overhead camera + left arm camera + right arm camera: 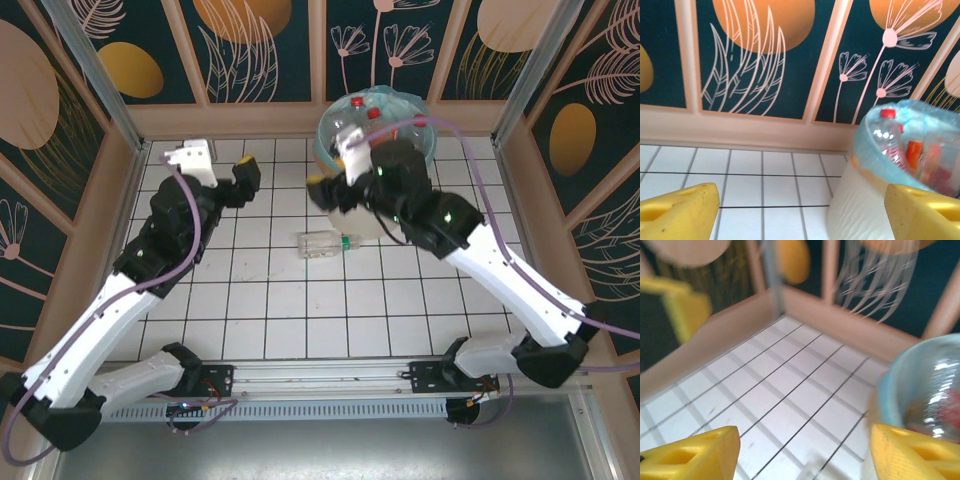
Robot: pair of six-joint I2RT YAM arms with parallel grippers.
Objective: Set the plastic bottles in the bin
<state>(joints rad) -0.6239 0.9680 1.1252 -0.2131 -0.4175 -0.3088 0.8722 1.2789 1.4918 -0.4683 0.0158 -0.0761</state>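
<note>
The bin [340,113] stands at the back of the table, lined with a blue-green bag and holding several plastic bottles with red caps [372,113]. One clear bottle [322,243] with a green cap lies on its side on the tiles in front of the bin. My right gripper [330,190] hovers beside the bin's front left, above that bottle, open with nothing between its fingers [690,455]. My left gripper [245,175] is open and empty to the left, facing the bin [860,200]. Inside the bag a red-capped bottle [887,137] and an orange one [912,152] show.
Wooden rails and patterned wall panels [250,50] close in the table at the back and sides. The bin's wall [890,390] sits close to my right fingertip. Open white tiles [300,310] stretch between the arms towards the near edge.
</note>
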